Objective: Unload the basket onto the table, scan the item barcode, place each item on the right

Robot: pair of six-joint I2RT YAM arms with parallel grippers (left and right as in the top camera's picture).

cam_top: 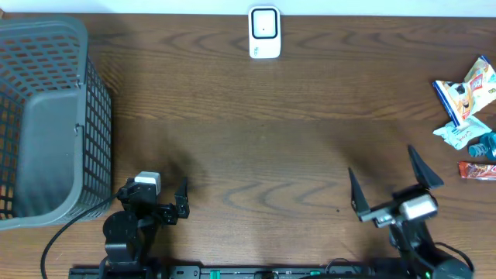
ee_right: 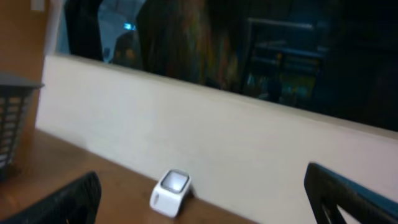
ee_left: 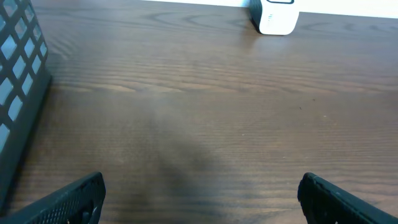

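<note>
A white barcode scanner (cam_top: 263, 32) stands at the table's far edge, centre. It also shows at the top of the left wrist view as the scanner (ee_left: 275, 15), and small in the right wrist view as the scanner (ee_right: 171, 191) against a pale wall. Three snack items lie at the right edge: a blue-and-white packet (cam_top: 466, 89), a light-blue packet (cam_top: 465, 134) and a red bar (cam_top: 479, 170). My left gripper (cam_top: 153, 186) is open near the front left, nothing between its fingers (ee_left: 69, 200). My right gripper (cam_top: 380, 160) is open at the front right, tilted upward, also holding nothing.
A grey mesh basket (cam_top: 46, 116) fills the left side of the table; its wall (ee_left: 18, 87) shows at the left of the left wrist view. Bare dark wood lies between the grippers and the scanner.
</note>
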